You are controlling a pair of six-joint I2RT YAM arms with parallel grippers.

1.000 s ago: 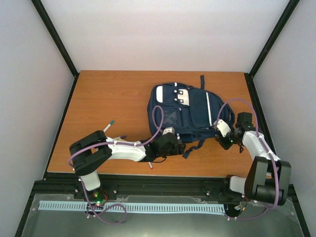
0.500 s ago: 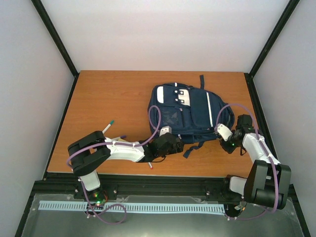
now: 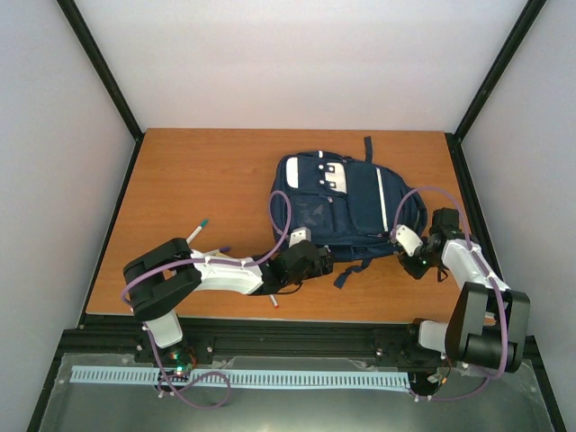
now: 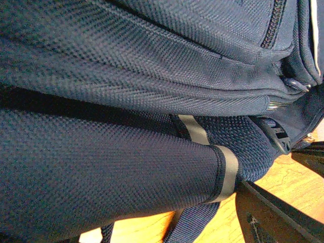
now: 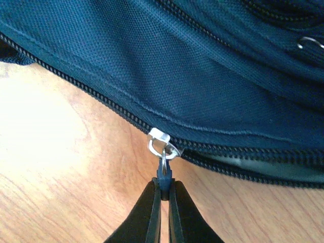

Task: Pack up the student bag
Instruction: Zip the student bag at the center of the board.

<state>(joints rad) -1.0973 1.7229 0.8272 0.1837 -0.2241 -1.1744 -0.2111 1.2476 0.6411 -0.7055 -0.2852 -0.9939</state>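
**Inspector:** Location of the student bag (image 3: pixel 346 202)?

**Assistant:** It lies flat on the bench (image 3: pixel 207 171), right of centre. Its front pockets and white patches face up. A dark strap (image 3: pixel 347 273) trails off the near edge onto the wood.

**Inspector:** Right gripper (image 5: pixel 162 188)?

**Assistant:** It is at the bag's near right corner. The jaws are clenched on the small dark zipper pull tab (image 5: pixel 162 173), with the fingertips pinched together around it. The tab hangs from a silver ring on the metal slider (image 5: pixel 161 137). The slider sits on the zip line where the fabric meets the bench. To the slider's right the zip teeth run as two separate lines.

**Inspector:** Left gripper (image 3: pixel 317 259)?

**Assistant:** It is pressed against the bag's near left edge. Its wrist camera shows navy mesh fabric almost edge to edge, with a padded shoulder strap (image 4: pixel 126 177) carrying a grey band. The fingers show apart at the lower right of that view, but the overhead view is too small to resolve them. I cannot tell whether it is released or grasping anything.

**Inspector:** Other items?

**Assistant:** A green-tipped pen (image 3: pixel 197 228) lies on the bench to the left, well apart from the bag. A red-tipped pen (image 3: pixel 273 301) lies near the front edge, just beside the left arm.
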